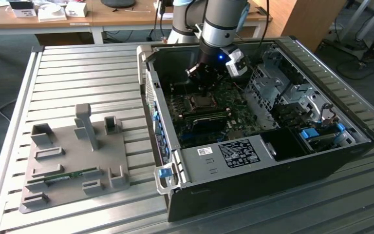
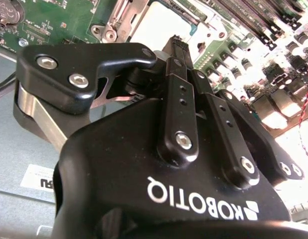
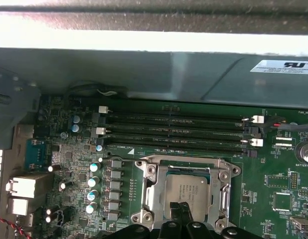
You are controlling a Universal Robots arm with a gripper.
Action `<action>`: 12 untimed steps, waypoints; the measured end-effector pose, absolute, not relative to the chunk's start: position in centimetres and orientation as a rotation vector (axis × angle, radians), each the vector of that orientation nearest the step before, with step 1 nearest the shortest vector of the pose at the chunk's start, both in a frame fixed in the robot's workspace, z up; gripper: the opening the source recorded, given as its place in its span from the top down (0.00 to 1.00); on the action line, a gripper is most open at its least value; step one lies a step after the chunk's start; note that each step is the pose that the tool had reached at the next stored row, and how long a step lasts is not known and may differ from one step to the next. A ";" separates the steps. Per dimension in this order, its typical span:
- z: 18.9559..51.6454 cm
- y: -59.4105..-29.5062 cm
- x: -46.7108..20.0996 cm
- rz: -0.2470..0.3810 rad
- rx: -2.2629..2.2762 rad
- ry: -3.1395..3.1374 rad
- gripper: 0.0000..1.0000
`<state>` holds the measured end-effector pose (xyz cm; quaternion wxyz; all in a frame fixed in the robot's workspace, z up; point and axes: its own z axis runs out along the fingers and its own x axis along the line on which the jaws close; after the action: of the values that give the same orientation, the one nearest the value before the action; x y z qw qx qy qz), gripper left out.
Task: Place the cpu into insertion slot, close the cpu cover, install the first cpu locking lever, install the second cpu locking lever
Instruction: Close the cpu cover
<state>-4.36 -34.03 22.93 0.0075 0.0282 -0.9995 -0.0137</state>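
1. Risk, as I judge it: the gripper (image 3: 183,211) hangs low over the socket, so a push landing off-centre could scrape the cpu (image 3: 186,189) or skid onto the cpu cover (image 3: 155,191).
2. The cpu lies flat in the insertion slot (image 1: 200,102), framed by the cover and directly under the fingers (image 2: 180,89). I cannot tell whether they touch it.
3. The fingers are pressed together and grip nothing.

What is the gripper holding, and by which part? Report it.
Nothing. The gripper has its fingertips closed together with nothing between them, just above the cpu.
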 end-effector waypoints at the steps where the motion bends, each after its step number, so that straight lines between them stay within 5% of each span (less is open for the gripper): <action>1: 22.9 -34.0 -4.4 -0.043 0.088 -3.125 0.89; 12: 22.9 -34.0 -4.4 -0.043 0.088 -3.125 0.89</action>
<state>-4.39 -34.03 22.87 0.0075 0.0282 -0.9995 -0.0137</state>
